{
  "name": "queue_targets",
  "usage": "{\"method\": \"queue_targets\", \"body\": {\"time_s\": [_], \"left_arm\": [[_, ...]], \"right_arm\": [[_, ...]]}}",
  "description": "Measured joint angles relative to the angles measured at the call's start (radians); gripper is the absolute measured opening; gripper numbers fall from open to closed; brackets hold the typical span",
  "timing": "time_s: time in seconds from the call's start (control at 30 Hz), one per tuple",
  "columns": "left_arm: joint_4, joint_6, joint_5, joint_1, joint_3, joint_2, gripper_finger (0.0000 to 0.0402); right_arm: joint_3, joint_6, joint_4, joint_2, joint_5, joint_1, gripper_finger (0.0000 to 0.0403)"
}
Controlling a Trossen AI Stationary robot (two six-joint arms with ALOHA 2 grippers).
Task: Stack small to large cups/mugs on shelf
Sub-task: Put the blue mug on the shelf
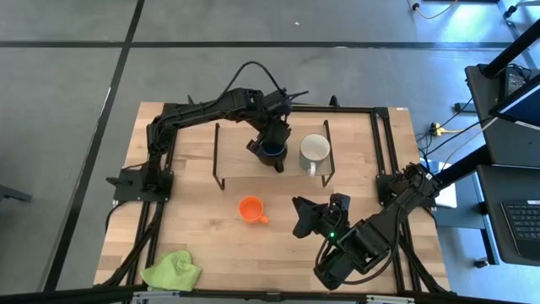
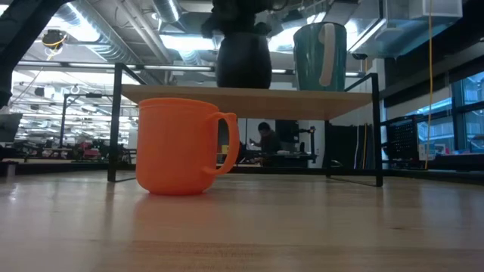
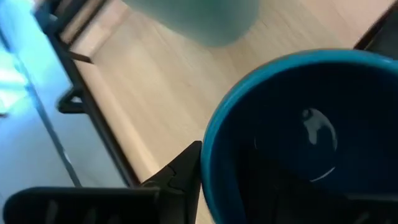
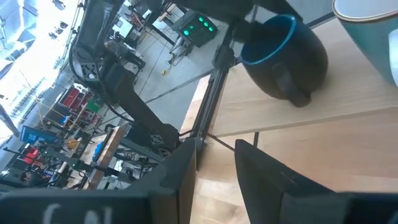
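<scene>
Nearest the front edge, the right gripper (image 1: 314, 216) is waiting over the table, its fingers standing partly apart with nothing between them. Just beyond it, the small orange ceramic mug (image 1: 251, 209) is sitting on the tabletop, not yet on the low light-wood shelf on black wire legs (image 1: 240, 152). Farther back, the left gripper (image 1: 272, 149) is hanging over the mid-sized dark blue ceramic mug (image 1: 273, 153), which is standing on the shelf beside the larger teal-green ceramic mug (image 1: 314, 150). Whether its fingers are parted or gripping the rim, I cannot tell. If a finger is catching the rim while lifting away, the blue mug risks tipping into the teal-green one.
</scene>
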Motion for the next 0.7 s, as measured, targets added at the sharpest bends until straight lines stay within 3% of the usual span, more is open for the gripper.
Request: {"method": "queue_targets", "body": {"time_s": [0.7], "left_arm": [[0.019,-0.023,-0.019,-0.009,-0.007,-0.031,0.0099]], "right_arm": [[0.0,0.008,-0.027,0.0,-0.003,0.0,0.0114]]}}
